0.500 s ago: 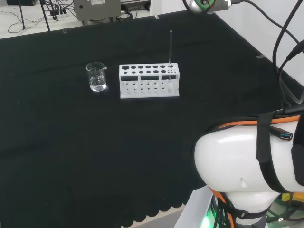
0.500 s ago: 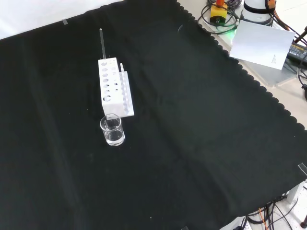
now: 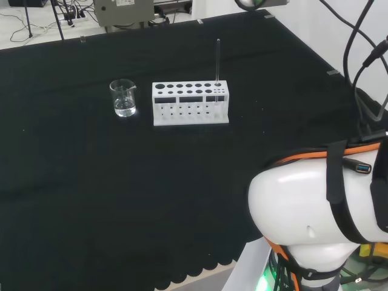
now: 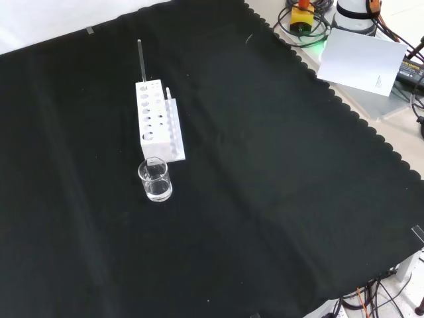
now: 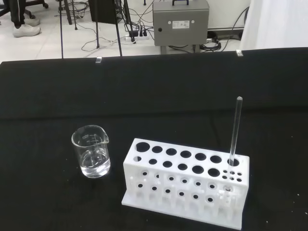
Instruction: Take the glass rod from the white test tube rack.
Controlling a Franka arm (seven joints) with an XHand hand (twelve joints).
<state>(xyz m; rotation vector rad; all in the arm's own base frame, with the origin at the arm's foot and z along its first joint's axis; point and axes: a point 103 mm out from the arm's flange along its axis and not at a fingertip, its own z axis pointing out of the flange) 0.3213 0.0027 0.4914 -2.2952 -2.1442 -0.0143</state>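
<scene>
Rod (image 5: 235, 130) upright in rack (image 5: 185, 180), lower end hidden inside.

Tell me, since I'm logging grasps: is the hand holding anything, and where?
Nothing is held: the glass rod stands untouched in the white test tube rack.

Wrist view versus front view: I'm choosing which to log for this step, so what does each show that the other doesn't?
The wrist view alone shows the grey box on the floor beyond the bench. The front view alone shows the cloth's scalloped edge and a white panel off the bench. Both show the glass rod upright in an end hole of the white test tube rack, and the beaker beside the rack's other end.
</scene>
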